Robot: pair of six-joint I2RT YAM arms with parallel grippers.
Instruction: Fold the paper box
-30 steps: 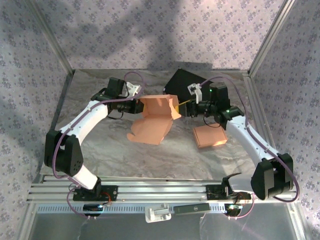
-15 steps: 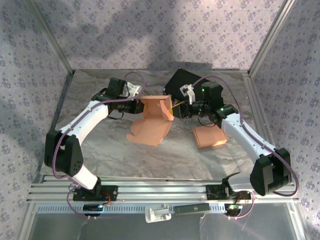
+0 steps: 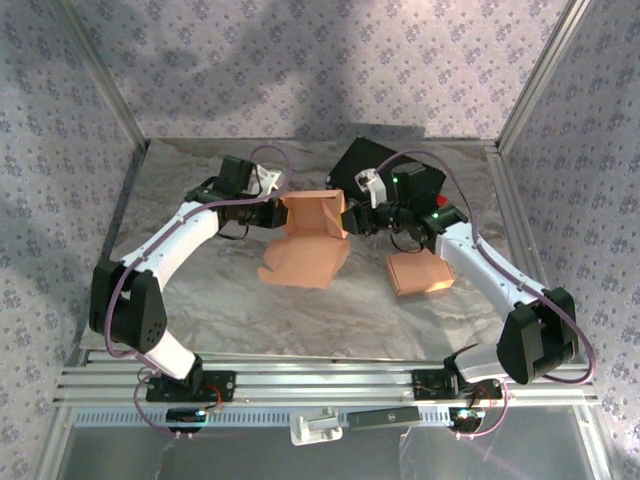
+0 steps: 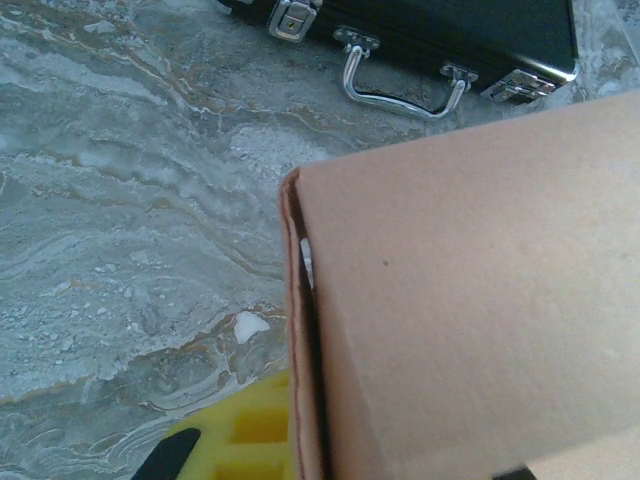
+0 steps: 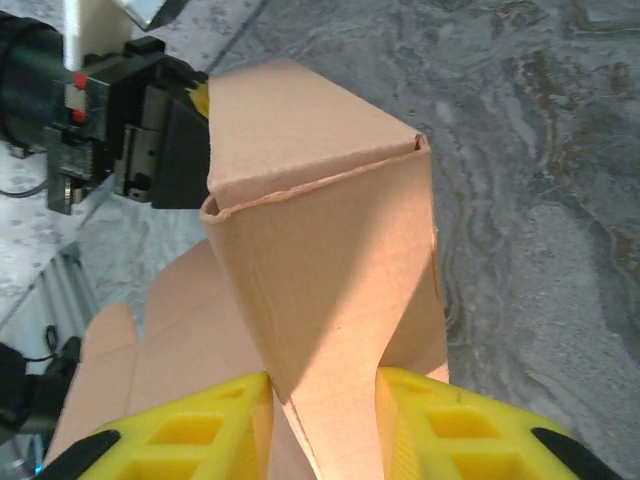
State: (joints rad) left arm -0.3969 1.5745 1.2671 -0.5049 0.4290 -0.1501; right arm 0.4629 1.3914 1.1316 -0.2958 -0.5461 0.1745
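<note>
Over the middle of the tabletop [image 3: 330,320], toward its far edge, I see the paper box [image 3: 312,222] held up by the left gripper. Its open upper body is rectangular, and its open flaps [image 3: 300,265] hang down on the near side; I cannot tell whether they touch the surface.

Right gripper [image 3: 352,222]: it meets the box's right side. In the right wrist view, its yellow fingers [image 5: 190,440] stand either side of a box panel and are part open, so this gripper is not clamped on the paper box.

Left gripper [image 3: 282,213]: it meets the box's left side. In the left wrist view, one yellow finger [image 4: 250,445] lies against the box's vertical edge. The cardboard wall hides most of the other finger, but the jaws are closed on the cardboard.

A second, already folded paper box [image 3: 420,272] lies flat on the tabletop near the right edge, under the right arm. A black case [image 3: 352,160] with a metal handle [image 4: 400,90] and latches sits at the far edge, behind the held box.
</note>
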